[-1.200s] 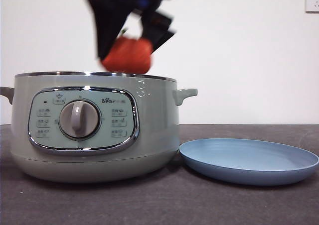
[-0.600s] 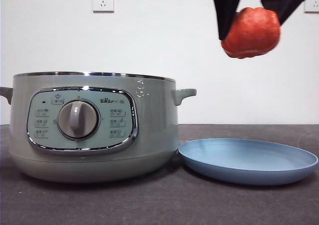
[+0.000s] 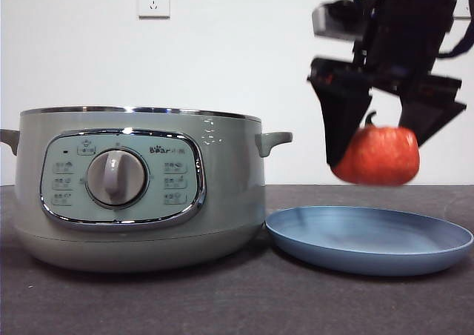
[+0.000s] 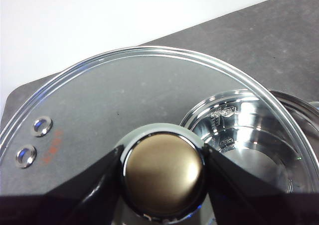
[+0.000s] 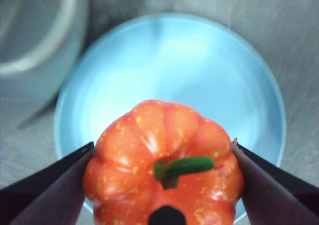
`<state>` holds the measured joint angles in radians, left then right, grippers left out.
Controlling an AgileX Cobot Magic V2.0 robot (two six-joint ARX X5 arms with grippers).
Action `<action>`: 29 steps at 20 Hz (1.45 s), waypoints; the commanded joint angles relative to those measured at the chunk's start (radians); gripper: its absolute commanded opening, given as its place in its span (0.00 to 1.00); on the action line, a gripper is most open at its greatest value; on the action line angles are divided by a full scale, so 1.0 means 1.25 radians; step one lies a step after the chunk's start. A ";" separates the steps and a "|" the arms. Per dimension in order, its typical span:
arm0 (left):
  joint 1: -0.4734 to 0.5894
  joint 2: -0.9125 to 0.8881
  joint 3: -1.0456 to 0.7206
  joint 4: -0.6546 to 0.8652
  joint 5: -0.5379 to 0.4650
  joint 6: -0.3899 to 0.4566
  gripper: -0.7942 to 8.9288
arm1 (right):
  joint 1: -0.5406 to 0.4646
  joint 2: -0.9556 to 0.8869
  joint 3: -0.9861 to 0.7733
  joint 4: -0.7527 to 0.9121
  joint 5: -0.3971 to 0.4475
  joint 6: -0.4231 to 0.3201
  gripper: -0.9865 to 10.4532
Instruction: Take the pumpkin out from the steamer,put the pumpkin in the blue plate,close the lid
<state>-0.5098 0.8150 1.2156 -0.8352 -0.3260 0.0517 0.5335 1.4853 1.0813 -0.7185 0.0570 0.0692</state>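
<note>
The right gripper (image 3: 378,153) is gripping the pumpkin (image 3: 376,156) between its two jaws, just above the blue plate (image 3: 370,239), not touching it. The left gripper (image 4: 163,168) is clamping the knob of the lid (image 4: 99,110), away from the open steamer (image 3: 141,190).

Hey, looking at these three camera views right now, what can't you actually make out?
- Front view: inside of the steamer is hidden by its own wall; the lid is out of frame.
- Left wrist view: left gripper covers the sides of the knob.
- Right wrist view: the pumpkin hides part of the blue plate; right gripper is cut off at the bottom edge.
</note>
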 commanded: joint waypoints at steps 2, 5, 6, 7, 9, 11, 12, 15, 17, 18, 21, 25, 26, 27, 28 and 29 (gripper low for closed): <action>-0.001 -0.009 0.004 0.044 -0.005 -0.002 0.07 | -0.004 0.062 -0.009 0.031 0.004 0.007 0.09; -0.001 -0.010 0.004 0.045 -0.004 -0.002 0.07 | -0.009 0.118 -0.009 0.055 0.004 0.006 0.09; -0.001 -0.009 0.004 0.045 -0.001 -0.002 0.07 | -0.010 0.132 -0.009 0.060 0.004 0.006 0.09; -0.001 -0.010 0.004 0.046 0.013 -0.002 0.07 | -0.014 0.143 -0.009 0.063 0.004 0.006 0.10; -0.001 -0.009 0.004 0.046 0.033 -0.002 0.07 | -0.014 0.152 -0.009 0.063 0.004 0.007 0.21; -0.001 -0.009 0.004 0.046 0.034 -0.002 0.07 | -0.014 0.152 -0.009 0.063 0.004 0.011 0.39; -0.001 -0.009 0.004 0.046 0.034 -0.002 0.07 | -0.015 0.152 -0.009 0.060 0.005 0.014 0.47; -0.001 -0.009 0.004 0.046 0.035 -0.002 0.07 | -0.018 0.152 -0.009 0.059 0.005 0.016 0.54; -0.001 -0.007 0.004 0.046 0.037 -0.002 0.07 | -0.018 0.151 -0.009 0.060 0.004 0.016 0.54; -0.001 -0.004 0.004 0.046 0.037 -0.002 0.07 | -0.018 0.149 -0.009 0.060 0.004 0.016 0.54; -0.001 0.023 0.004 0.049 0.073 -0.002 0.07 | -0.018 0.118 -0.009 0.057 0.004 0.016 0.53; -0.001 0.085 0.004 0.093 0.132 -0.002 0.07 | -0.018 0.024 -0.009 0.036 0.004 0.017 0.53; -0.001 0.103 0.004 0.112 0.158 -0.002 0.07 | -0.018 -0.007 -0.009 0.031 0.004 0.017 0.53; -0.001 0.123 0.004 0.133 0.183 -0.002 0.07 | -0.018 -0.041 -0.009 0.026 0.004 0.017 0.53; -0.001 0.144 0.004 0.154 0.204 -0.002 0.07 | -0.018 -0.074 -0.009 0.026 0.004 0.017 0.53; -0.001 0.166 0.004 0.174 0.222 -0.002 0.07 | -0.018 -0.110 -0.009 0.026 0.005 0.017 0.53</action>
<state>-0.5098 1.0283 1.2156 -0.6636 -0.0525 0.0517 0.5106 1.3560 1.0782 -0.6872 0.0578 0.0826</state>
